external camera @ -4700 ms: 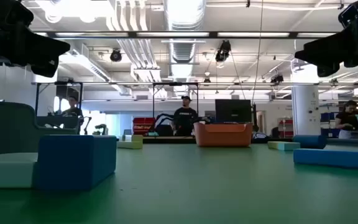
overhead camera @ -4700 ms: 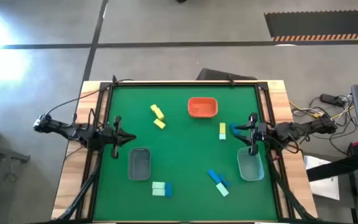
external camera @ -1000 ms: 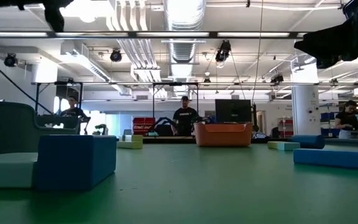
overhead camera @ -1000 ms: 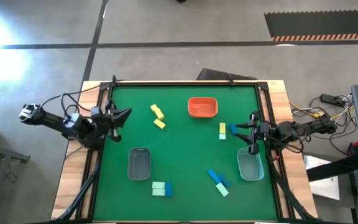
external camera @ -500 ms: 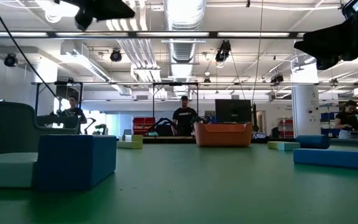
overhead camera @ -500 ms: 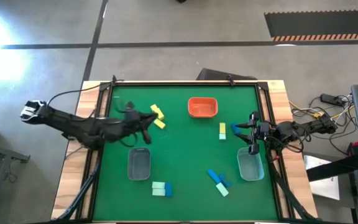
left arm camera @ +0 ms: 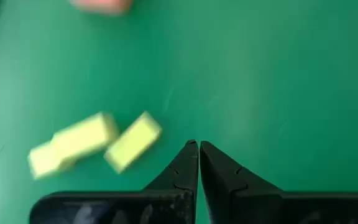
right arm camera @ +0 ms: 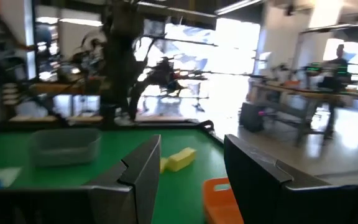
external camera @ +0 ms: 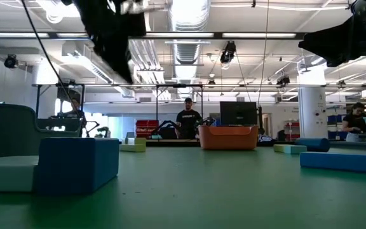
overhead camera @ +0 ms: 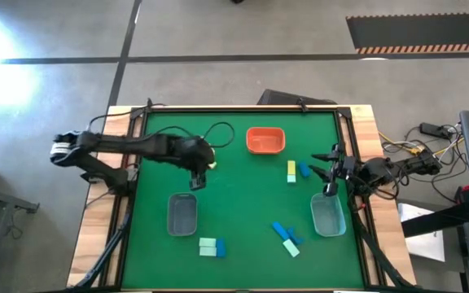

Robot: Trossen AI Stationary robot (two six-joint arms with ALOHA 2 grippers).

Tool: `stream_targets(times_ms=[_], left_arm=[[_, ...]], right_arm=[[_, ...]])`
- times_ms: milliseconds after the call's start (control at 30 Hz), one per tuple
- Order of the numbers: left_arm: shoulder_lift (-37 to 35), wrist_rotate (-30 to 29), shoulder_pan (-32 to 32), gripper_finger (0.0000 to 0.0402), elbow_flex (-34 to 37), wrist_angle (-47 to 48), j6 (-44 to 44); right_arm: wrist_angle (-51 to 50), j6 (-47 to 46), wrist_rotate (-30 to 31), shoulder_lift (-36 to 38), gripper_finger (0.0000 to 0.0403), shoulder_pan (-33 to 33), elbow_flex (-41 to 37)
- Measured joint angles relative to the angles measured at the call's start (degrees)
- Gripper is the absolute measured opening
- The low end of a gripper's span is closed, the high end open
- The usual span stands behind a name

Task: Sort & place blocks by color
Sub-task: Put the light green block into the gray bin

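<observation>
1. The left gripper [overhead camera: 195,181] hangs over the green table [overhead camera: 234,203] between the orange tray [overhead camera: 265,140] and the left-hand clear bin [overhead camera: 182,214] — its fingers [left arm camera: 185,168] are pressed together, holding nothing.
2. Three yellow blocks [left arm camera: 95,144] lie just beside those fingertips, on the tray's left.
3. The right gripper [overhead camera: 332,168] sits to the right of the tray, above the right-hand bin [overhead camera: 329,216]; its fingers [right arm camera: 143,168] stand apart and empty.
4. A yellow block [overhead camera: 291,171] and a blue one [overhead camera: 305,170] lie below and to the right of the tray, near that gripper.
5. Farther from the tray, blue and mint blocks [overhead camera: 285,238] lie beside the right-hand bin — a mint-and-blue pair [overhead camera: 212,247] lies below the left-hand bin.
</observation>
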State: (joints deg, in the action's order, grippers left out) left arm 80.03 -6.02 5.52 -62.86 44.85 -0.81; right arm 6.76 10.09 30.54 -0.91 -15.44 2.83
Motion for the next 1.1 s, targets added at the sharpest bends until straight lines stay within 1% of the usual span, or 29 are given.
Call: stream_targets(times_ms=[100,267,433,533,633,733,967,1100], left_arm=[[4.33,0.05,2.11,0.0,-1.99,4.92,7.05],[10.45,0.55,4.58,0.0,-3.03,5.62,16.21],[14.61,0.59,6.86,0.0,-3.89,5.15,22.2],[16.44,2.29,8.74,0.0,-3.88,5.1,25.69],[17.35,2.55,9.98,0.0009,-3.9,5.08,28.18],[17.63,2.58,10.3,0.0036,-3.88,4.83,29.89],[18.32,2.58,10.23,0.0129,-3.53,1.77,32.27],[19.09,2.58,10.23,0.017,-3.51,-1.26,32.76]], right_arm=[[1.18,0.06,1.61,0.0,0.0164,-0.02,0.0],[1.38,0.91,1.62,0.0,0.0164,-0.02,0.0],[1.34,-0.07,1.62,0.0,0.0164,-0.02,0.0],[1.31,-0.05,1.62,0.0,0.0164,-0.02,0.0],[1.29,-1.15,1.62,0.0,0.0164,-0.02,0.0],[1.27,-1.62,1.61,0.0,0.0164,-0.02,0.0],[1.26,-1.56,1.62,0.0,0.0164,-0.02,0.0],[1.25,-1.56,1.61,0.0,0.0164,-0.02,0.0]])
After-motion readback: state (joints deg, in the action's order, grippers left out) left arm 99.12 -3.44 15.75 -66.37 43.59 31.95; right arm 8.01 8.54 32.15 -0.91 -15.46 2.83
